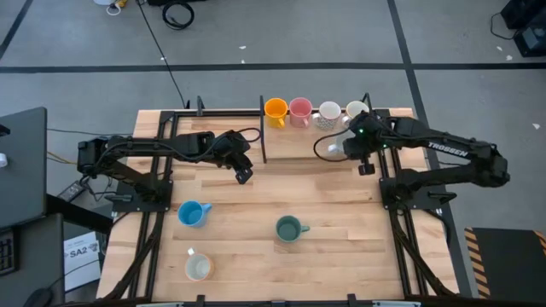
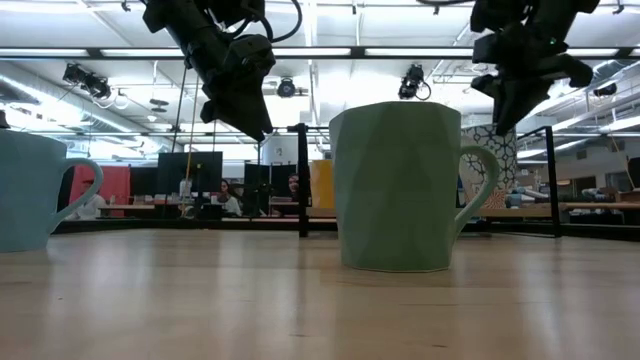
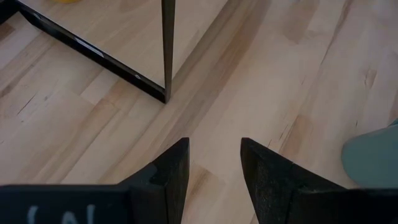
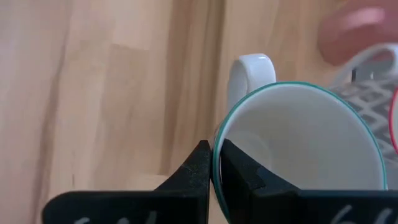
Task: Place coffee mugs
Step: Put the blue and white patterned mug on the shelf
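Note:
Four mugs stand in a row at the table's far edge: orange (image 1: 275, 109), pink (image 1: 299, 111), patterned white (image 1: 329, 112) and white (image 1: 357, 109). My right gripper (image 4: 214, 163) is just on the near side of that row, shut on a white mug with a teal rim (image 4: 298, 143), which also shows in the high view (image 1: 335, 147). My left gripper (image 3: 214, 165) is open and empty above bare wood near the table's middle (image 1: 243, 174). A light blue mug (image 1: 193, 213), a teal-green mug (image 1: 290, 228) and a cream mug (image 1: 198, 267) stand on the near half. My right gripper pinches the teal-rimmed mug's wall at its rim (image 4: 217, 140), a little way round from the handle (image 4: 252, 65). One finger is inside the mug and one outside, coming from above. The mug is upright, mouth up. Its bottom is clear of the table.
A thin black post (image 3: 166, 46) and a black frame rail (image 3: 87, 50) stand on the far half between the arms. In the low view the teal-green mug (image 2: 395, 185) fills the middle and the light blue mug (image 2: 30, 190) sits at the left. People sit in the room beyond.

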Robot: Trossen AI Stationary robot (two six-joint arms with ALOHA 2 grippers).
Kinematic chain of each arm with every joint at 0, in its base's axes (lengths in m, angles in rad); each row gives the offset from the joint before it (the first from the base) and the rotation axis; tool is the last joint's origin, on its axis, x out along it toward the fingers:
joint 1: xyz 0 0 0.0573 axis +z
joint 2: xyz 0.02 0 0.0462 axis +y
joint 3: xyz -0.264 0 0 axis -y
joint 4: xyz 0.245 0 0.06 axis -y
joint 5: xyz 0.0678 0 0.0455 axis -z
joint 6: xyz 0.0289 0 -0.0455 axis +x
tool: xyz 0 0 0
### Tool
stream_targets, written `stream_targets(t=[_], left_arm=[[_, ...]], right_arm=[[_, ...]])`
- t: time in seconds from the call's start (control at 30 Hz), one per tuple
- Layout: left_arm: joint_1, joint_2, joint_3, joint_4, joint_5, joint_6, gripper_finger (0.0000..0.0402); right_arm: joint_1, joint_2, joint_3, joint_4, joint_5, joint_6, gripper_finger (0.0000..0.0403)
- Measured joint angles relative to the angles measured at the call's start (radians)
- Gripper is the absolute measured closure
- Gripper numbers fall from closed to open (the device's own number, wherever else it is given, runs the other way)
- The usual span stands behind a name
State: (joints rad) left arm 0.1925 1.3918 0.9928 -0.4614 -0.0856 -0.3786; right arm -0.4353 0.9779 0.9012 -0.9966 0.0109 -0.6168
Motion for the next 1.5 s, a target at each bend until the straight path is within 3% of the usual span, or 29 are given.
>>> stream_targets(t=[0.67,1.5], left_arm=[[0.0,0.0,0.0,0.0,0.0,0.0,0.0251],[0.0,0.0,0.0,0.0,0.0,0.0,0.0251]], right_arm=[[-0.196,0.088,0.0,-0.003,-0.004,-0.101,0.0373],[-0.211,0.114,0.0,-0.003,0.0,-0.094,0.0356]])
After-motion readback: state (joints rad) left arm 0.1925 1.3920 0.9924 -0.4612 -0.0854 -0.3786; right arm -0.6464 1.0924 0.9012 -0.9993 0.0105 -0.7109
